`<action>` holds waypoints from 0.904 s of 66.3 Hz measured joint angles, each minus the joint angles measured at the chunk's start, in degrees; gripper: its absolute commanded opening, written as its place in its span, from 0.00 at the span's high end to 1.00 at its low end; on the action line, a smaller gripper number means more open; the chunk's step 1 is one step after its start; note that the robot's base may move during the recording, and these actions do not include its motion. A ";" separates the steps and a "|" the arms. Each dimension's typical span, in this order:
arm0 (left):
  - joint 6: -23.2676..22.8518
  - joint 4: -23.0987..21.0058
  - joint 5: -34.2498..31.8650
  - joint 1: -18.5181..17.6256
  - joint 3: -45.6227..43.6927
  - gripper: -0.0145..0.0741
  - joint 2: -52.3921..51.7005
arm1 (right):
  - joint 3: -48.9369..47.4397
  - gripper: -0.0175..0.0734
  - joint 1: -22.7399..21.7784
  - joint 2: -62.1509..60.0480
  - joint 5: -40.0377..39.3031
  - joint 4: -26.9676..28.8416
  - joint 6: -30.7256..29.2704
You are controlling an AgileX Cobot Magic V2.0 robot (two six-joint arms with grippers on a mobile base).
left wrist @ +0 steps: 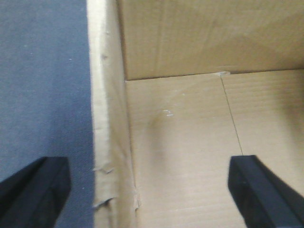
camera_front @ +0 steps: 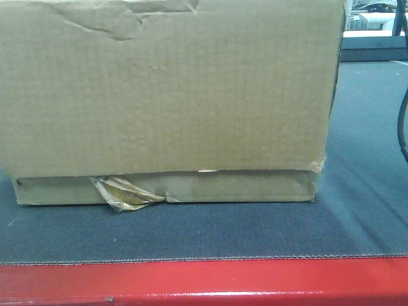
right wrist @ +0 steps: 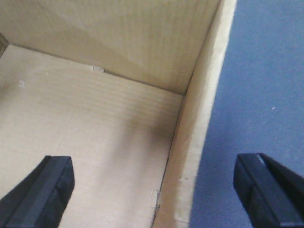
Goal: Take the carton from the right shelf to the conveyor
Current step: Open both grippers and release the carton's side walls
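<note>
My left tool [left wrist: 149, 166] is wide open, jaws far apart, gripping nothing. It straddles the left side wall [left wrist: 107, 118] of the large plain brown corrugated cardboard carton [camera_front: 166, 95]. One black finger [left wrist: 40, 187] is outside the wall over the wide dark grey woven conveyor belt [camera_front: 191, 229]. The other finger [left wrist: 259, 190] is inside, over the carton floor. Neither finger touches the wall.

My right tool [right wrist: 154, 164] is the same but mirrored: wide open, nothing held. The carton's right side wall [right wrist: 199, 118] runs between its jaws. One finger [right wrist: 42, 190] is over the bare floor inside, the other finger [right wrist: 266, 187] outside over the belt.

The carton sits flat on the conveyor belt under both tools, open top up. In the front view its long face is near the glossy red metal edge [camera_front: 204, 280] and parallel to it. A ragged glossy tan tape strip [camera_front: 127, 191] hangs at the lower flap, left of middle. The top edge is creased. A black cable [camera_front: 401, 127] hangs past the carton's right side.
</note>
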 measured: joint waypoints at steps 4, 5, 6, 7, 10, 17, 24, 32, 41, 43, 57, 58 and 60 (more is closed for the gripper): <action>0.00 0.00 1.32 0.00 -1.10 0.17 -0.36 | -0.26 0.18 0.00 -0.81 0.44 0.00 0.00; 0.00 0.00 1.65 0.00 -1.40 0.17 -0.38 | -0.26 0.18 0.00 -1.07 0.54 0.00 0.00; 0.00 0.00 1.92 0.00 -1.67 0.17 -0.47 | -0.40 0.19 0.00 -1.21 0.54 0.00 0.00; 0.00 0.00 2.19 0.00 -1.97 0.18 -0.68 | -0.55 0.19 0.00 -1.64 0.65 0.00 0.00; 0.00 0.00 2.95 0.00 -2.87 0.20 -1.76 | -0.78 0.23 0.00 -2.92 0.64 0.00 0.00; 0.73 0.00 4.46 0.00 -4.15 0.36 -4.28 | -0.99 0.39 -0.88 -6.11 1.17 0.27 0.00; 1.67 0.00 6.84 1.04 -4.44 0.63 -7.17 | -1.11 0.65 -3.46 -9.06 3.10 0.27 0.00; 2.55 0.00 8.45 4.40 -3.83 0.86 -10.28 | -1.11 0.91 -7.75 -11.58 5.88 0.27 0.00; 5.11 -0.05 8.55 9.04 -0.15 0.81 -13.02 | 1.58 0.89 -12.46 -13.58 6.81 0.27 0.00; 5.75 -0.13 8.55 10.38 1.17 0.82 -13.56 | 2.42 0.89 -13.40 -14.14 6.90 0.27 0.00; 9.39 -1.44 4.74 15.67 15.05 0.82 -17.44 | 15.14 0.89 -17.94 -17.71 4.46 0.16 0.00; 9.42 -1.69 4.18 15.85 16.16 0.82 -17.81 | 16.18 0.89 -18.04 -17.99 4.08 0.16 0.00; 9.64 -1.92 2.62 15.96 18.97 0.82 -18.85 | 18.81 0.89 -18.15 -18.86 2.97 0.16 0.00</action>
